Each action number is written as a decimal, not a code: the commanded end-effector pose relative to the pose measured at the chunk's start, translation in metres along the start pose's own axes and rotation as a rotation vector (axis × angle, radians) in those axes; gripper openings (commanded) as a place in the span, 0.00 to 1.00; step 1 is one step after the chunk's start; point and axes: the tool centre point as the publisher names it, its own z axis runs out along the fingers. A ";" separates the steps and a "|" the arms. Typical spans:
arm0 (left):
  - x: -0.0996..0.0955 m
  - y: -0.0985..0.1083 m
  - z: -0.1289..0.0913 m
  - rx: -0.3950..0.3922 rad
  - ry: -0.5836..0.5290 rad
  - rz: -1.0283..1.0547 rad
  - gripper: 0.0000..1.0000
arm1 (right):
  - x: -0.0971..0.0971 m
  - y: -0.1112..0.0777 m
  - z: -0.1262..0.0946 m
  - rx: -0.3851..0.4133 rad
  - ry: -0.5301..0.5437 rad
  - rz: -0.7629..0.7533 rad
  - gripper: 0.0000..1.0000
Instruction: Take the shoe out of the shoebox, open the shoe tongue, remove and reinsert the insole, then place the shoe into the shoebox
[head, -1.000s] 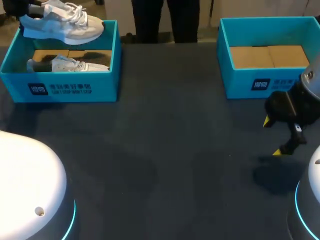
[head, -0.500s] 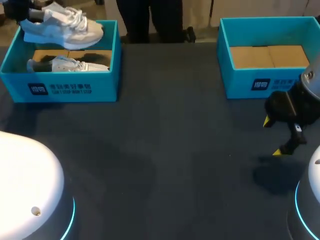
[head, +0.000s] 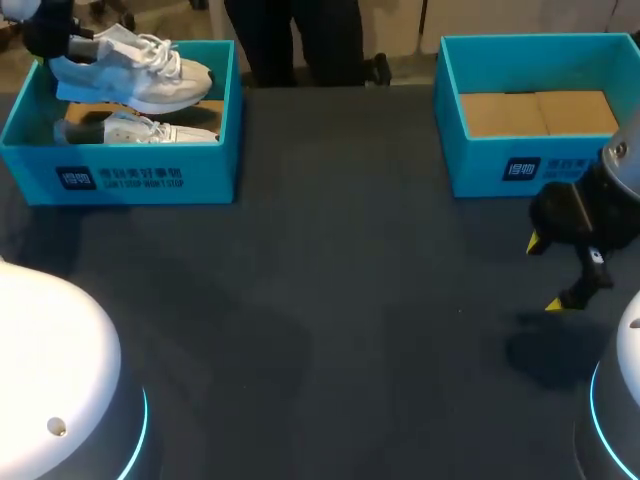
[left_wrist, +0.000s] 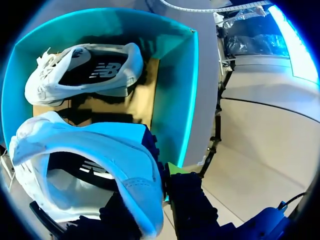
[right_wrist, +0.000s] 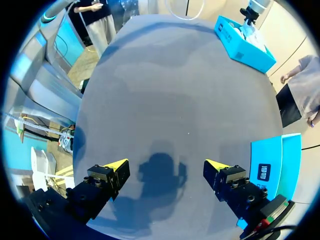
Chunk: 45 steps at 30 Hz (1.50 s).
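Clamped in the left gripper (head: 48, 40) by its heel: a white mesh shoe (head: 135, 75), above the open teal cardboard shoebox (head: 150, 182) at the table's (head: 330, 300) far left corner. Inside, a second white shoe (head: 135, 130). Spread wide near the right edge: the right gripper (head: 545, 272).

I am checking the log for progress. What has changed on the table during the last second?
The left hand, shut on the heel of the shoe, carried it down in the head view, from the far rim of the left box to over its inside. Nothing was taken or let go. The other shoe, the right box and the open right hand stayed as they were.
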 end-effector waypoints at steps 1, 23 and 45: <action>-0.003 0.009 0.003 0.010 0.005 -0.003 0.00 | 0.000 0.000 0.001 0.001 -0.001 -0.001 1.00; -0.021 0.028 0.028 0.007 0.007 0.048 0.00 | 0.000 0.000 0.001 0.001 -0.001 -0.001 1.00; -0.037 0.013 0.063 0.073 -0.031 0.081 0.00 | 0.000 0.000 0.001 0.001 -0.001 -0.001 1.00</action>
